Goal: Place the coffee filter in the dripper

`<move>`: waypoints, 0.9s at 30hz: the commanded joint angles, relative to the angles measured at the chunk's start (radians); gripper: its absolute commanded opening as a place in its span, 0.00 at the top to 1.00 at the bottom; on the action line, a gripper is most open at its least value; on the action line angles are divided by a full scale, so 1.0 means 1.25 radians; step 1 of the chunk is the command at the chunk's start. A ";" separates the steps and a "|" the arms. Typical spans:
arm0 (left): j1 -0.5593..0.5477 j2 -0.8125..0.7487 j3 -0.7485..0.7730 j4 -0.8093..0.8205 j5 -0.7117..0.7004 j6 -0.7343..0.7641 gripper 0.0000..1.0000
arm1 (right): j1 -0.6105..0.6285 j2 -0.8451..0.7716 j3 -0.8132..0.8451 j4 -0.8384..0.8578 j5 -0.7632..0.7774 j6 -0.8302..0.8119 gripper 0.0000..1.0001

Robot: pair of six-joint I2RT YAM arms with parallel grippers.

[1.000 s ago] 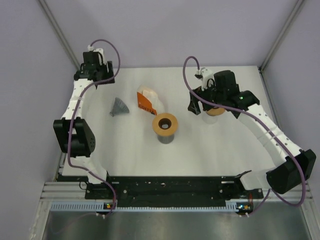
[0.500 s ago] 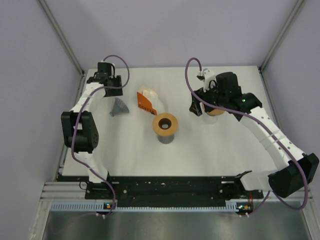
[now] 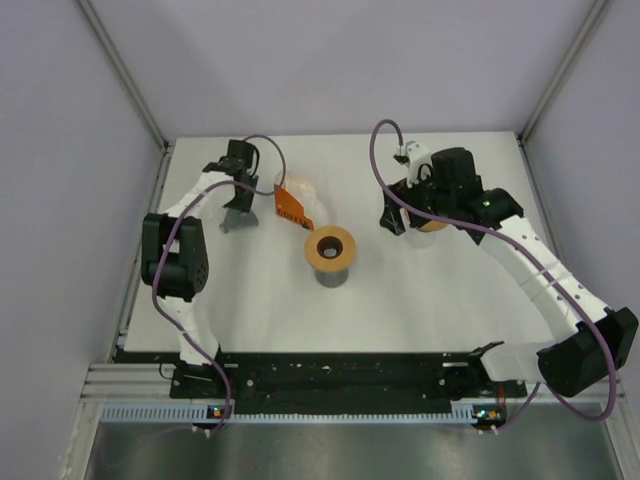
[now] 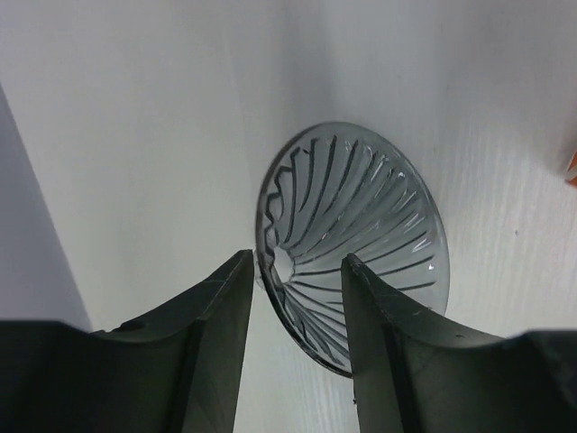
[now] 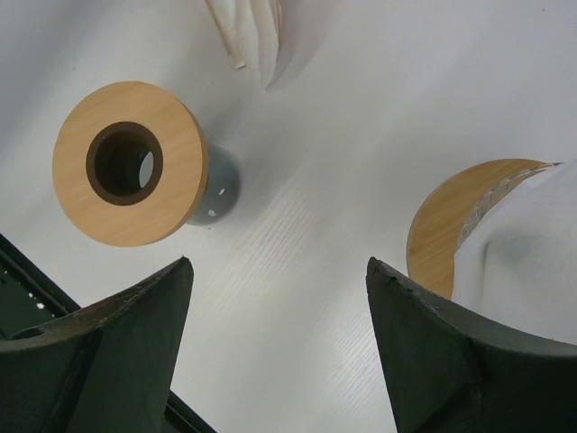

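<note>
Two spread grippers: left gripper point(image 4: 296, 263) straddles ribbed smoky-glass dripper point(image 4: 365, 221), right gripper point(image 5: 279, 266) empty.

Dripper: ribbed grey glass cone point(image 4: 361, 216), lying on its side, far left
Filter: white paper coffee filter point(image 3: 300, 187), orange-sleeved, just beside it

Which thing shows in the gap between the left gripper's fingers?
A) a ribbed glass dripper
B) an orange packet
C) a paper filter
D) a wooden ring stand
A: the ribbed glass dripper lies on its side, its narrow end showing between the spread fingers of the left gripper.
</note>
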 commanded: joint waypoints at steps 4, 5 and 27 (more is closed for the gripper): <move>-0.026 -0.016 -0.060 -0.025 -0.161 0.119 0.61 | -0.007 -0.031 0.001 0.022 0.001 0.001 0.23; -0.027 -0.017 -0.068 -0.025 -0.177 0.123 0.66 | -0.008 -0.030 0.001 0.025 0.000 0.001 0.23; 0.086 -0.230 0.222 -0.200 0.221 0.032 1.00 | -0.008 -0.056 0.000 0.027 -0.004 0.012 0.22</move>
